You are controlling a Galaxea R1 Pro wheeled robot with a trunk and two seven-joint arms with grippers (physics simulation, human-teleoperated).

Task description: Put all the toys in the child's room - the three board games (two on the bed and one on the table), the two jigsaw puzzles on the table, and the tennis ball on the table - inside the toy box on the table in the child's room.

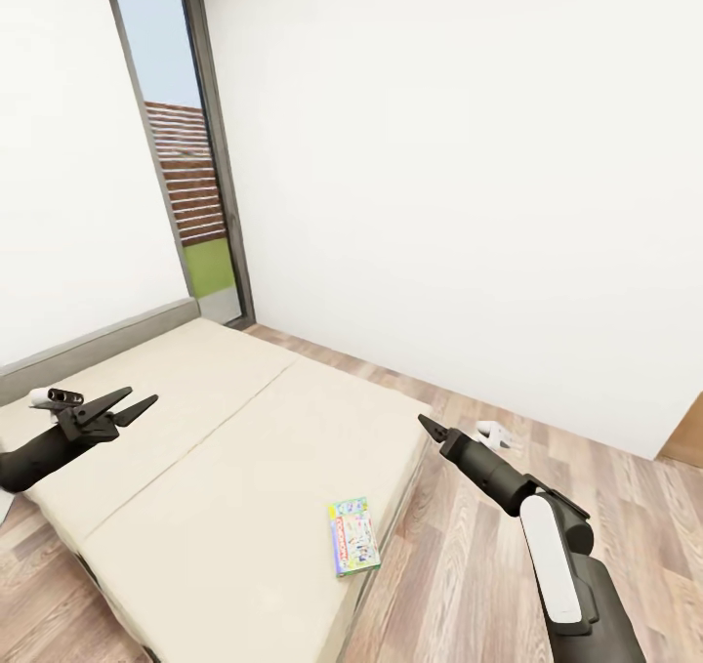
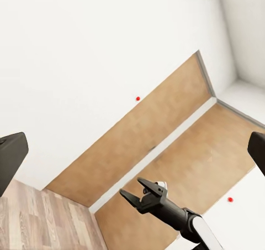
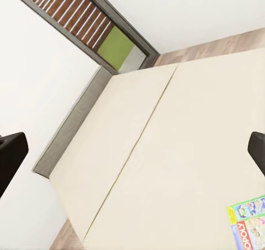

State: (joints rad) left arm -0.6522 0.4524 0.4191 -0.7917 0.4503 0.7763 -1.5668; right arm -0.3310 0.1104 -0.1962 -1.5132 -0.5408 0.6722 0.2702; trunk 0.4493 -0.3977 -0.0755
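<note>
- A pale green board game (image 1: pixel 353 536) lies flat on the bed (image 1: pixel 225 448), near its foot edge at the corner beside the wood floor (image 1: pixel 469 565).
- Left gripper (image 1: pixel 132 407) hovers over the bed, jaws apart, empty.
- Right gripper (image 1: pixel 431 427) is held above the floor; jaws spread, holding nothing.

loc: home bedroom | evid: low cream bed (image 1: pixel 215 448), wood-plank floor (image 1: pixel 469 565), white walls, tall window (image 1: pixel 190 175)
</note>
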